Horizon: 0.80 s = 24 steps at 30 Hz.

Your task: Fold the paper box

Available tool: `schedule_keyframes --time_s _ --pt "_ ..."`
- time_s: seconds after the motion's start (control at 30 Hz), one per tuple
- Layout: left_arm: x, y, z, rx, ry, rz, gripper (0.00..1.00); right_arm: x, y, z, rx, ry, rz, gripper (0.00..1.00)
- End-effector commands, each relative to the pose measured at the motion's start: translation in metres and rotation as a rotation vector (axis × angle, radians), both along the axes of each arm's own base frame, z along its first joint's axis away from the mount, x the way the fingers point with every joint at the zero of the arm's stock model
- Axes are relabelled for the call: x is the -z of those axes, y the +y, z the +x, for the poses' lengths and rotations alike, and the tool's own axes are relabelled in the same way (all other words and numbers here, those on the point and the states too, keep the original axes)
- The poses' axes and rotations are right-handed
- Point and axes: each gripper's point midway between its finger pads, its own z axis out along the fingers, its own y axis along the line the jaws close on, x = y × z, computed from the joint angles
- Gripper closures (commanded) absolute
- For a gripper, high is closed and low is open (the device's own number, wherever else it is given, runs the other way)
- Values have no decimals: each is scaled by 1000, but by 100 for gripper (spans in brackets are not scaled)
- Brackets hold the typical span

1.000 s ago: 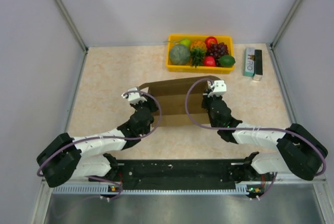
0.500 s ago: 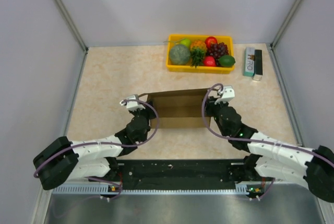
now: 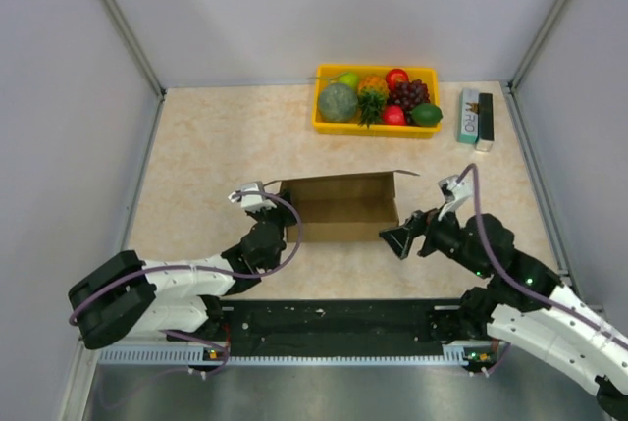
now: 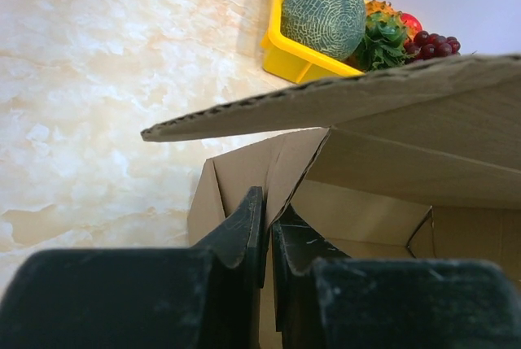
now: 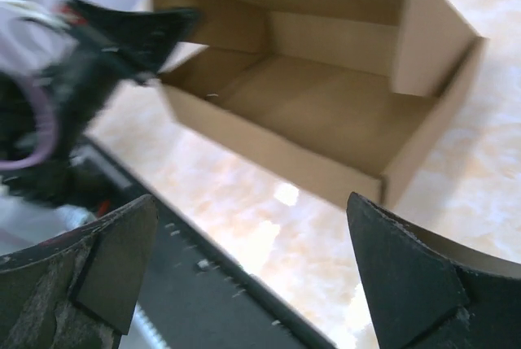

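From above, the one cardboard box [image 3: 343, 207] sits in the middle of the bench [image 3: 196, 166], long axis nine to three, with my left pincer [image 3: 278, 213] at its nine o'clock end and my right pincer [image 3: 397, 240] just off its four o'clock corner. My left wrist view shows that pincer [image 4: 267, 239] clamped on the box's [image 4: 391, 162] end wall, beneath a raised flap. My right wrist view shows the other pincer [image 5: 251, 219] spread wide and empty, the box [image 5: 326, 113] ahead at twelve o'clock.
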Motion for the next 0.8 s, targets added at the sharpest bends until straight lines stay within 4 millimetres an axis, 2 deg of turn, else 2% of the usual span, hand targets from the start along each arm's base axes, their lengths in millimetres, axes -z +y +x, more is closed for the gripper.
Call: schedule_keyframes --time_s 0.0,0.07,0.1,0.17,0.2,0.27,0.3,0.33,0.37,0.43,0.47,0.5,0.53,0.6,0.73,0.77 --pt "33 -2 -8 34 78 91 95 -90 12 -46 -210 -13 176 1" --pt "35 -2 -8 31 79 97 95 -113 19 -42 -213 -5 173 1" --pt "36 -1 -8 29 81 100 94 -131 31 -33 -217 21 151 1" --pt "37 1 -9 22 82 107 95 -154 45 -27 -265 7 125 1" --pt "36 1 -8 20 82 107 95 -185 50 -23 -272 -42 140 1" --pt "35 0 -8 22 82 107 94 -193 63 10 -191 -1 141 1" --pt "35 0 -8 23 82 110 94 -218 65 23 -165 -21 201 1" --pt "34 0 -8 22 82 110 95 -208 84 38 -213 61 222 1" --pt "35 -1 -8 23 82 110 94 -209 83 61 -187 101 280 1" --pt "35 -1 -8 25 83 114 94 -198 109 91 -218 243 428 1" --pt "35 -1 -8 25 84 117 93 -194 114 103 -196 291 473 1" --pt "34 -2 -8 27 83 114 93 -180 122 113 -185 334 481 1" --pt "34 -1 -8 22 85 113 91 -181 131 118 -213 341 516 2" --pt "36 -2 -9 25 94 125 90 -148 146 129 -206 467 561 6" --pt "31 2 -11 16 95 124 87 -110 145 141 -121 521 577 9" --pt "32 3 -12 26 97 125 83 -103 144 141 -107 533 573 10"
